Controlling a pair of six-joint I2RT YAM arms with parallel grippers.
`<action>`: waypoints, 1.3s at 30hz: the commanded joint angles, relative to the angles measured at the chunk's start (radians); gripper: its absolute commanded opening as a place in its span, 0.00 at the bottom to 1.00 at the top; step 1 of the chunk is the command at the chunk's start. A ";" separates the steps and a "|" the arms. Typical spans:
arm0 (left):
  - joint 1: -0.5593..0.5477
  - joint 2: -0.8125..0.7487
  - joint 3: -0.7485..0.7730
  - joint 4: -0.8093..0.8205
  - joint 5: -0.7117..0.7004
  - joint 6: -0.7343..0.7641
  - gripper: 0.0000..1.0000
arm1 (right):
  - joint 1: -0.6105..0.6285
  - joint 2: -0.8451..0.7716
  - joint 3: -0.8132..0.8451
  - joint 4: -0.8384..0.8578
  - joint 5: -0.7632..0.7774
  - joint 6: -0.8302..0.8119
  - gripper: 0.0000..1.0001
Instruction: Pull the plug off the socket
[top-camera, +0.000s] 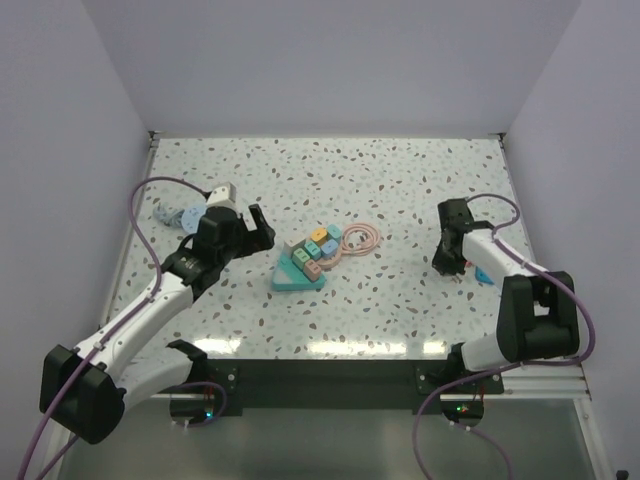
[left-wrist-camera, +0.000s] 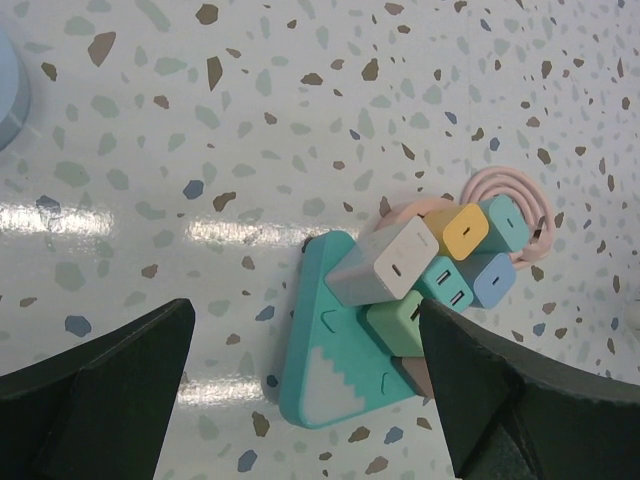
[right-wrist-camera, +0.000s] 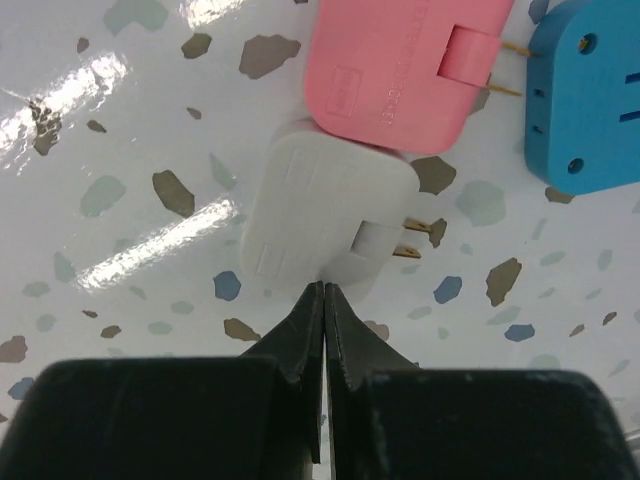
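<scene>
The left gripper (left-wrist-camera: 305, 318) gapes over the teal triangular plastic socket (left-wrist-camera: 325, 375) crowded with boxy pastel plugs (left-wrist-camera: 385, 272), while the right gripper (right-wrist-camera: 325, 292) is pinched together, empty.

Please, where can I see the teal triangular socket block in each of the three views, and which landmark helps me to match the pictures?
Top external: the socket block lies near the middle of the picture.
Left wrist: the socket block is at lower centre.
Right wrist: not in it.
Landmark: the pink cable coil lies right of the block and a little farther in the top view, and at the upper right in the left wrist view; the right wrist view does not show it.
</scene>
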 joint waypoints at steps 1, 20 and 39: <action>0.010 -0.012 -0.020 0.031 0.017 -0.016 1.00 | -0.009 -0.012 0.039 0.027 0.096 0.011 0.00; 0.024 0.005 -0.014 0.040 0.039 -0.010 1.00 | 0.462 0.063 0.371 0.078 -0.253 0.118 0.55; 0.025 -0.081 -0.087 -0.002 0.017 -0.064 1.00 | 0.629 0.269 0.452 0.108 0.099 0.698 0.58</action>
